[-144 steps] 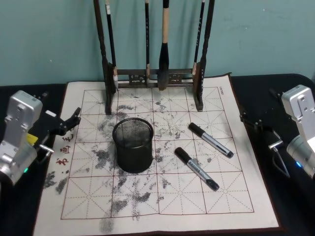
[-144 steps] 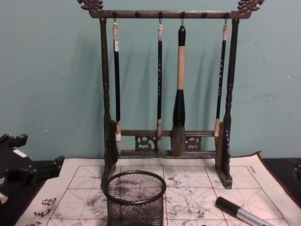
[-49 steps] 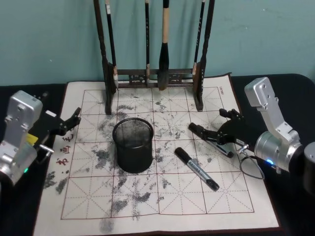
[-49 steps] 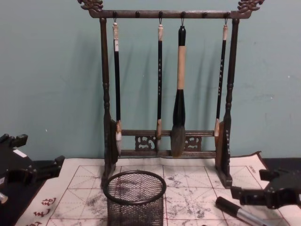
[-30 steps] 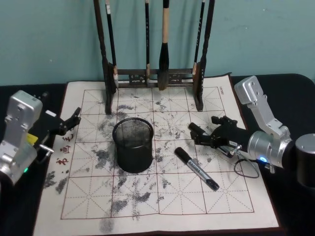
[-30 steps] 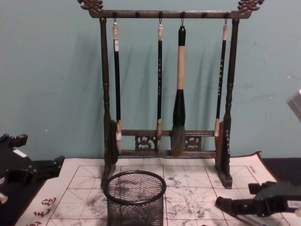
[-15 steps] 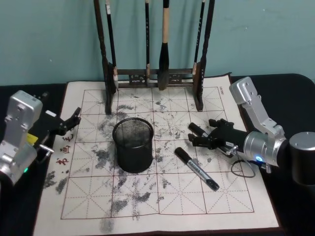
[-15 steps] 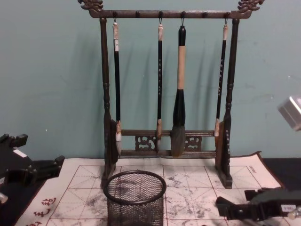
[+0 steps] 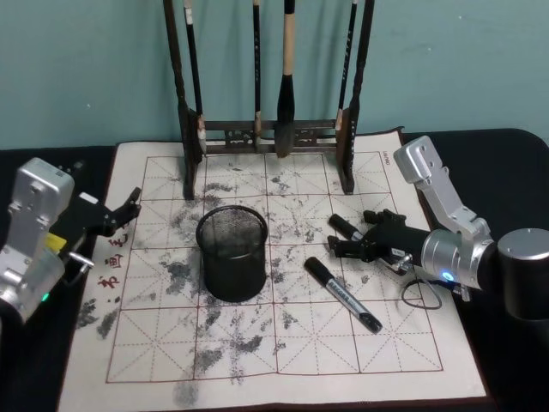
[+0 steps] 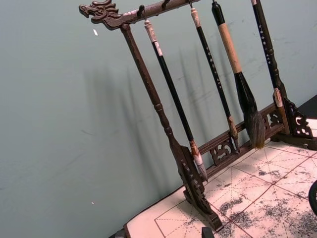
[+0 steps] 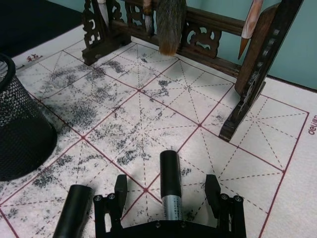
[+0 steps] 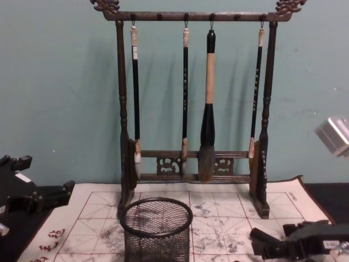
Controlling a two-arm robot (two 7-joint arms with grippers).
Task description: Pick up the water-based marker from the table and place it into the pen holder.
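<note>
Two black-capped, grey-barrelled water-based markers lie on the gridded practice mat right of the pen holder, a black wire-mesh cup. The farther marker has my right gripper open around it. In the right wrist view this marker lies between the two fingers, which stand apart on either side without touching it. The nearer marker lies free, and its cap is beside the gripper. In the chest view the right gripper sits low, right of the pen holder. My left gripper is parked open at the mat's left edge.
A tall dark wooden brush rack with several hanging brushes stands at the back of the mat, against the teal wall. The mat is ink-stained and lies on a black table. Free room lies in front of the pen holder.
My right gripper has moved further left along the farther marker and now straddles it near the cap. The markers, pen holder and left arm have not moved.
</note>
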